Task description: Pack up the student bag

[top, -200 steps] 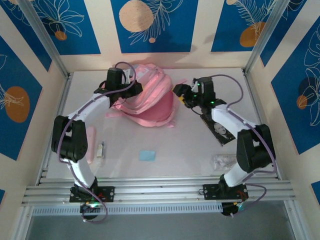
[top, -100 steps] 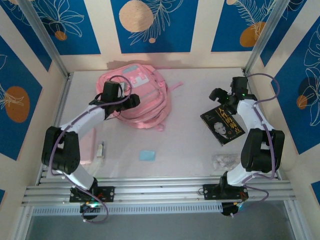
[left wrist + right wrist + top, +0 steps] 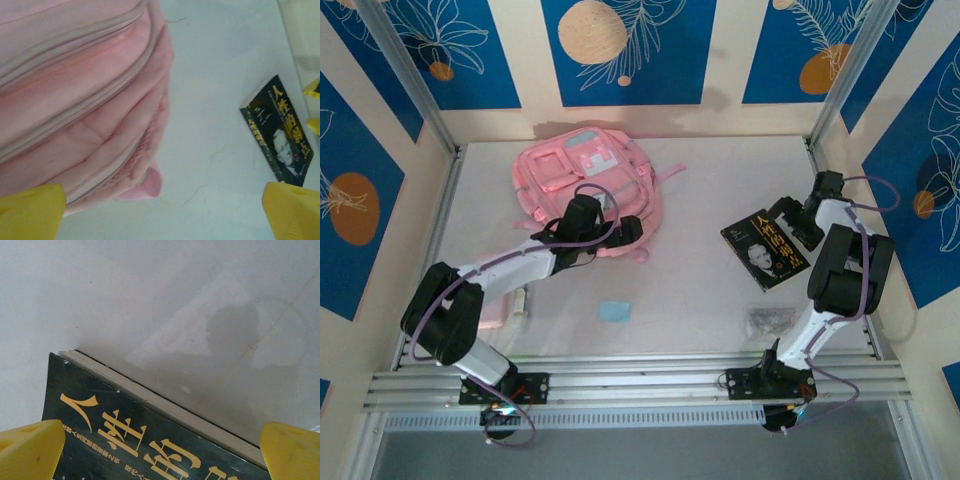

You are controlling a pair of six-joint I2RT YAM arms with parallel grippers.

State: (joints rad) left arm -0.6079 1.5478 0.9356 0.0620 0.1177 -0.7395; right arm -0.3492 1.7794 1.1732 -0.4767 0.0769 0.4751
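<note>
The pink student bag (image 3: 582,178) lies flat at the back of the table, front pockets and white-pink patch facing up. In the left wrist view its grey-striped side (image 3: 75,100) and a small pink strap loop (image 3: 147,184) are close by. My left gripper (image 3: 623,232) hovers open at the bag's near right edge, yellow fingertips (image 3: 30,210) wide apart over bare table. A black book with yellow characters (image 3: 767,248) lies to the right. My right gripper (image 3: 798,222) is open above the book's far edge (image 3: 165,407), its jaws straddling the cover and not touching it.
A small blue flat piece (image 3: 614,311) lies mid-table near the front. A pink pencil case (image 3: 498,300) and a small white item (image 3: 524,300) sit by the left arm. A crumpled clear wrapper (image 3: 768,320) lies front right. Walls enclose the table on three sides.
The left gripper has let the bag settle flat and slid toward the front right of it. The right arm swung away from the bag to the right, ending over the book.
</note>
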